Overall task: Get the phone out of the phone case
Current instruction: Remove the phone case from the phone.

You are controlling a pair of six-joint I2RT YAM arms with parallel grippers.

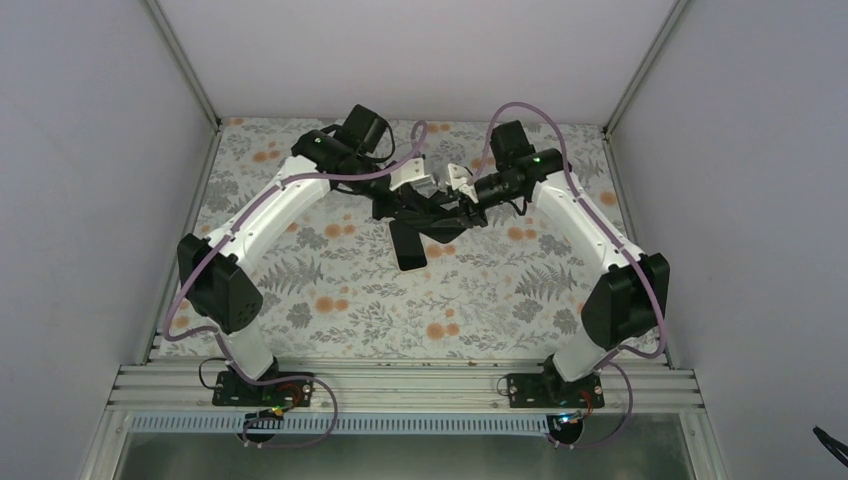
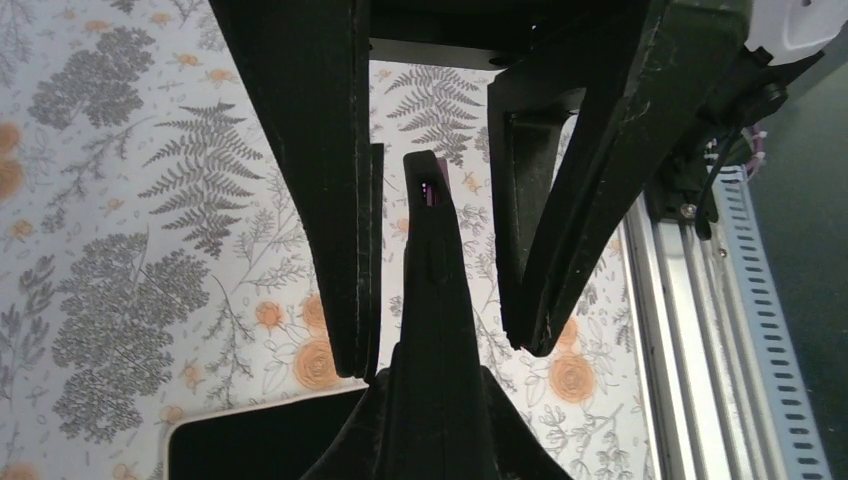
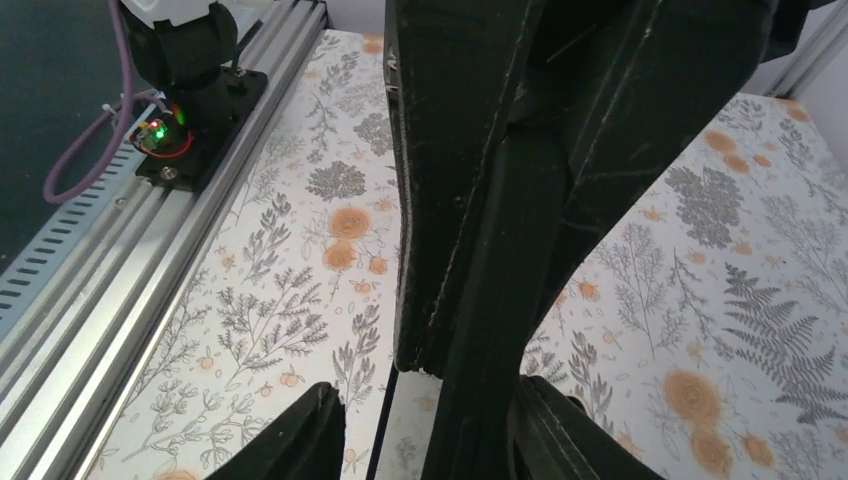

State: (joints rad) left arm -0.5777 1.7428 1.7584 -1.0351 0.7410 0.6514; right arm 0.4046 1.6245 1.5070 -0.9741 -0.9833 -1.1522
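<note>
The left gripper (image 2: 437, 358) stood nearly shut, its 2 fingers (image 2: 310, 180) close together. Around them reached the right gripper (image 3: 465, 365), whose 2 fingers stood part open. What the left gripper pinched, if anything, could not be told. The 2 grippers met nose to nose above the far middle of the floral table cover (image 1: 330, 290). Just below them sat 1 black slab (image 1: 408, 247), round-cornered, with a thin pale rim in the left wrist view. Whether it was the phone case, the phone, or 1 inside the other could not be told.
</note>
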